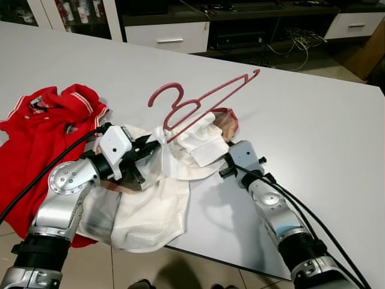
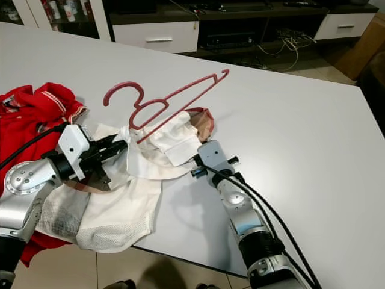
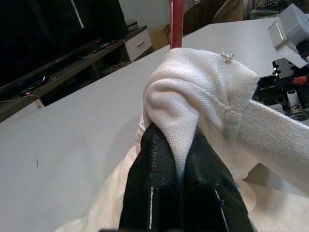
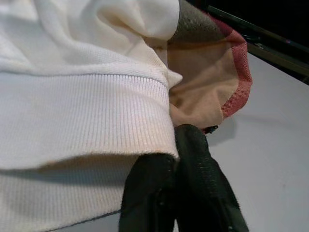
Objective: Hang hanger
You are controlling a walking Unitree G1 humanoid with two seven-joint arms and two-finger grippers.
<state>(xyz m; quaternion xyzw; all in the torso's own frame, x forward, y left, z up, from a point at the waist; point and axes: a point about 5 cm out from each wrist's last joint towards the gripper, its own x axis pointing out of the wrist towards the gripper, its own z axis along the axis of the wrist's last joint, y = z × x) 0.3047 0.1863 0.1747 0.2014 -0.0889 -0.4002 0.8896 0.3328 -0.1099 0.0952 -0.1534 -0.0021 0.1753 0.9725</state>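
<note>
Hanger (image 1: 198, 99) slants upward, hook toward left gripper (image 1: 151, 144).

Right wrist camera: we look along our right claw (image 4: 181, 145), two black textured fingers (image 4: 195, 169) lying pressed side by side, no gap visible between them. Their tips meet the edge of a white knit garment (image 4: 72, 63). A ribbed cuff or hem band (image 4: 82, 118) of that garment runs across in front of us, folded over, with softer white folds above it. Just beyond the fingertips sits a tan fabric lining with a red herringbone border (image 4: 212, 72). The pale grey bench (image 4: 270, 164) lies beneath; dark background behind its far edge.
</note>
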